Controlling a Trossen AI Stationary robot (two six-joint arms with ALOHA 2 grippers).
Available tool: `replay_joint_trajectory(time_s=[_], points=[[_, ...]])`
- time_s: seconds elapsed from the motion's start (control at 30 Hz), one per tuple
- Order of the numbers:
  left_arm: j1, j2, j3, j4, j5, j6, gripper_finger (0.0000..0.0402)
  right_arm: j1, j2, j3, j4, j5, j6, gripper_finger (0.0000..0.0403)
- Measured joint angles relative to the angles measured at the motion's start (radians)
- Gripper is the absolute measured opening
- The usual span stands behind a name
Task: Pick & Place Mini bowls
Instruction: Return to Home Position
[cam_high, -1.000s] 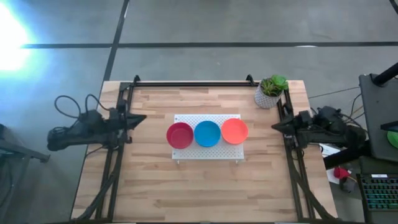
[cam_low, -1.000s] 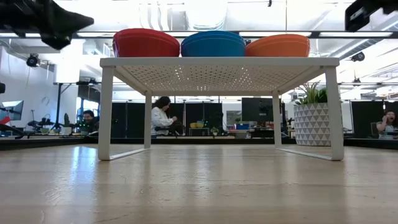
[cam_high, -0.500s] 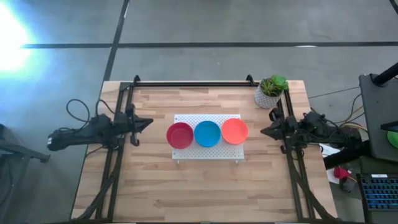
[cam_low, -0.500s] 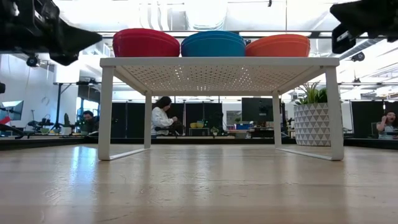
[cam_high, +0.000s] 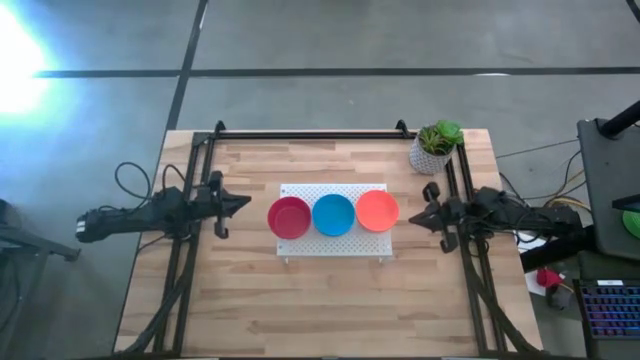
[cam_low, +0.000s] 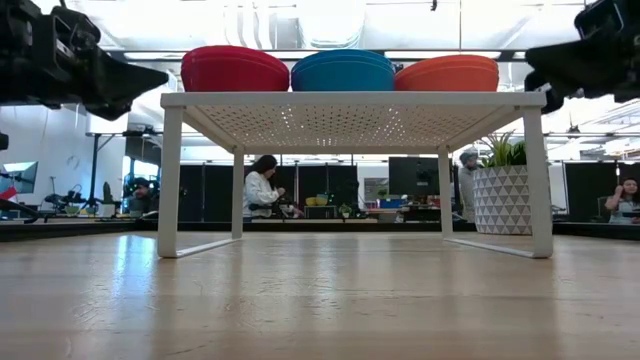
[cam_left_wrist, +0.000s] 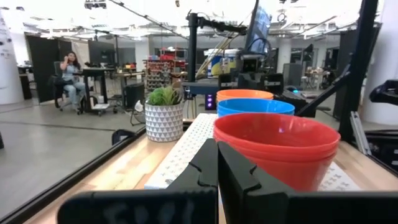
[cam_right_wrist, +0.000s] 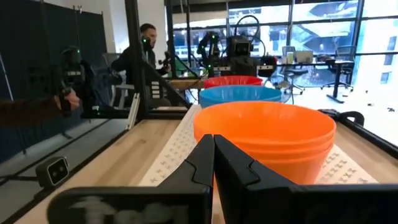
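Observation:
Three mini bowls stand in a row by their bases on a white perforated board (cam_high: 335, 238) raised on legs: red (cam_high: 289, 217), blue (cam_high: 333, 215) and orange (cam_high: 377, 210). My left gripper (cam_high: 244, 202) is shut, pointing level at the red bowl (cam_left_wrist: 277, 149) from the table's left, a little short of it. My right gripper (cam_high: 416, 216) is shut, pointing level at the orange bowl (cam_right_wrist: 264, 140) from the right, also apart from it. In the low view both grippers (cam_low: 160, 77) (cam_low: 530, 80) hover at bowl height beside the board.
A white pot with a green plant (cam_high: 435, 147) stands at the table's far right corner. Black frame rails (cam_high: 310, 133) run along the far edge and both sides. Bare wooden tabletop (cam_high: 330, 305) lies in front of the board. People sit and stand in the room behind.
Both arms have come down and stretched inward toward the board: my left gripper toward the red bowl, my right gripper toward the orange bowl. Both stayed shut. The bowls have not moved.

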Motion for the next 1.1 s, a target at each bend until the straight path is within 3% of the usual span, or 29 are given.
replay_joint_trajectory(time_s=[0.33, 0.67, 1.1], points=[[0.0, 0.001, 0.0, -0.009, 0.013, -0.027, 0.0, 0.0, 0.002, -0.021, 0.023, -0.025, -0.032, 0.0008], [0.0, 0.002, -0.001, -0.061, 0.013, -0.104, 0.0, 0.0, 0.007, -0.021, -0.015, -0.024, 0.114, 0.0008], [0.0, 0.002, -0.002, -0.06, 0.013, -0.106, 0.0, 0.0, 0.01, -0.021, -0.016, -0.021, 0.121, 0.0008]])
